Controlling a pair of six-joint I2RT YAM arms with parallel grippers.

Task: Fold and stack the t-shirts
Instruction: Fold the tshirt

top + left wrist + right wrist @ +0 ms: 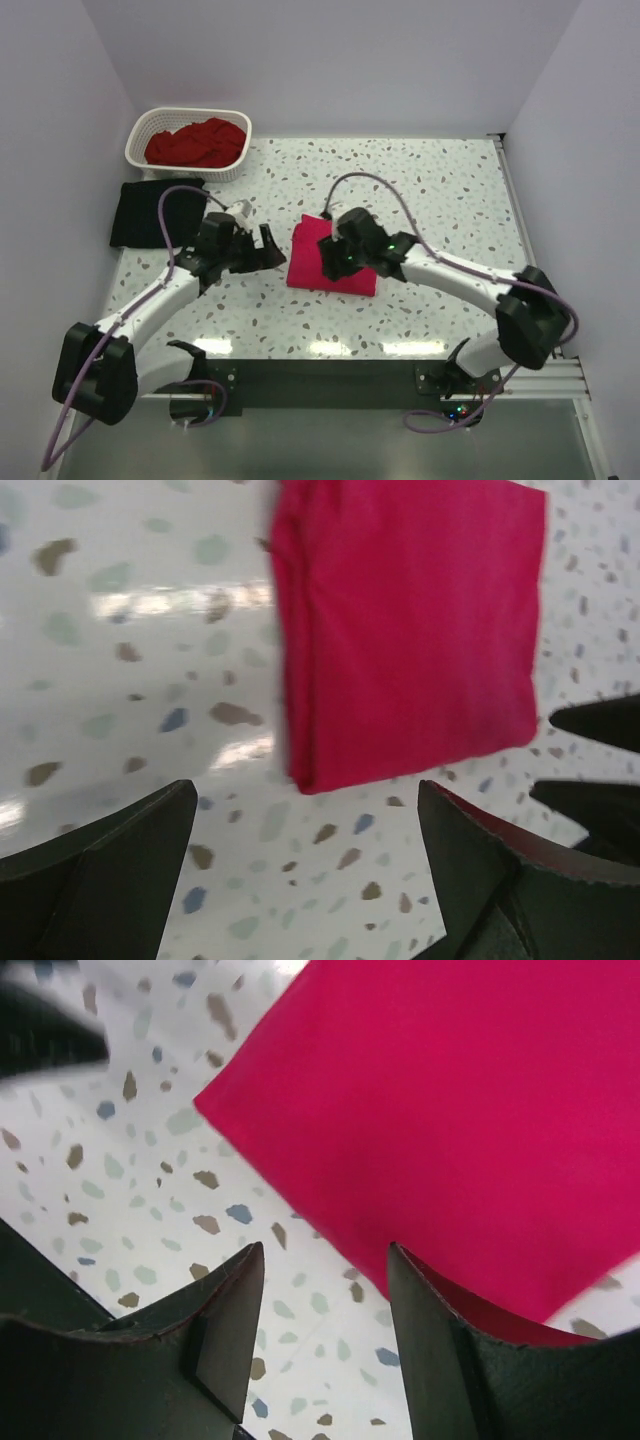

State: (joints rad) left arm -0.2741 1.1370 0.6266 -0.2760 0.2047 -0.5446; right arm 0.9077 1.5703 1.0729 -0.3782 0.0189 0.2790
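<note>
The pink shirt (305,262) lies folded in the middle of the bench (430,200). A claw pinching only its top layer could spill the fold open on the way to the black shirt (150,212) at the left edge, while the dark red shirt (195,143) sits bundled in the basket (138,152) at the far left corner. The left claw (307,790) gapes empty just off the pink shirt's left edge; the right claw (325,1258), also apart and empty, hangs low over it, contact unclear.

Three t-shirts (pink-red (308,262), black (150,212), dark red (195,143)), one basket (200,173), two end effectors (270,246) (338,258).
</note>
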